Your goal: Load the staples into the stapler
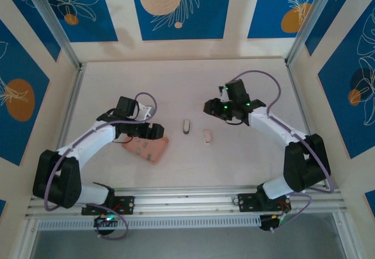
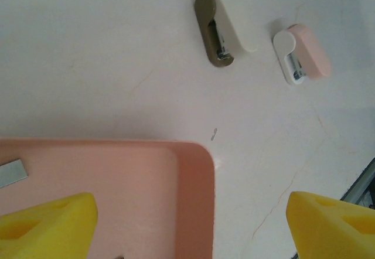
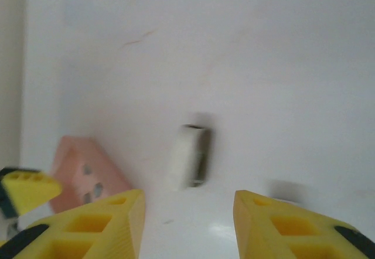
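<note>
Overhead, left pincer (image 1: 155, 131) and right pincer (image 1: 208, 107) apart, empty; closer (left wrist), one of the staple strips (image 2: 12, 173) in the tray (image 2: 196, 200).

Pale tabletop (image 1: 176, 89), blue floral wall panels (image 1: 202, 21), aluminium frame posts (image 1: 51, 20)

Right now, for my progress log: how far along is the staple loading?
Done: nothing; staple strips lie in the salmon tray, the grey-white stapler untouched on the table. In hand: the left gripper open above the tray, right gripper open, empty. Left: picking, loading.
</note>
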Robot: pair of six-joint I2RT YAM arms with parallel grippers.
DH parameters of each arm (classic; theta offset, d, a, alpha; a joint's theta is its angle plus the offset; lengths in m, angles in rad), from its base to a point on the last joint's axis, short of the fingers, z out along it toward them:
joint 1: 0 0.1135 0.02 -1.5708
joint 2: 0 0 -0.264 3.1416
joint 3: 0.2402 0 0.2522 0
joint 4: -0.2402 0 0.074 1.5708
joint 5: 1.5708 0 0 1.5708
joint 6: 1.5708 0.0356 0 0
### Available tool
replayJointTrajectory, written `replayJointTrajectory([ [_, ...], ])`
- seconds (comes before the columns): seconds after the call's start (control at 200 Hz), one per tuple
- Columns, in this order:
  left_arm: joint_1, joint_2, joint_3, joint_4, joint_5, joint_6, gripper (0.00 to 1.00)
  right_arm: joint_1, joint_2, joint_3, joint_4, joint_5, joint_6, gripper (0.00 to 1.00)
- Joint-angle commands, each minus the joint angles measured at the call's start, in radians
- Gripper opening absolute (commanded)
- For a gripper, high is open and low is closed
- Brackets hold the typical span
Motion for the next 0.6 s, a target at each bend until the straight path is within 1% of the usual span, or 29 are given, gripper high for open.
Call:
replayJointTrajectory([
  [0.0, -0.004, 0.066, 0.011, -0.021, 0.025, -0.022, 0.84, -0.080, -0.092, -0.038, -0.107, 0.101, -0.048, 0.48],
  [0.12, -0.012, 0.130, 0.022, -0.011, 0.023, -0.009, 0.85, -0.200, -0.196, -0.089, -0.129, 0.072, -0.084, 0.50],
  [0.285, -0.030, 0.223, 0.073, 0.054, 0.017, -0.014, 0.85, -0.337, -0.281, -0.138, -0.137, 0.012, -0.111, 0.53],
  [0.41, -0.043, 0.303, 0.137, 0.136, 0.015, -0.009, 0.85, -0.391, -0.309, -0.164, -0.124, -0.004, -0.126, 0.56],
  [0.595, -0.061, 0.461, 0.321, 0.205, 0.018, 0.011, 0.85, -0.461, -0.313, -0.213, -0.046, 0.010, -0.159, 0.62],
])
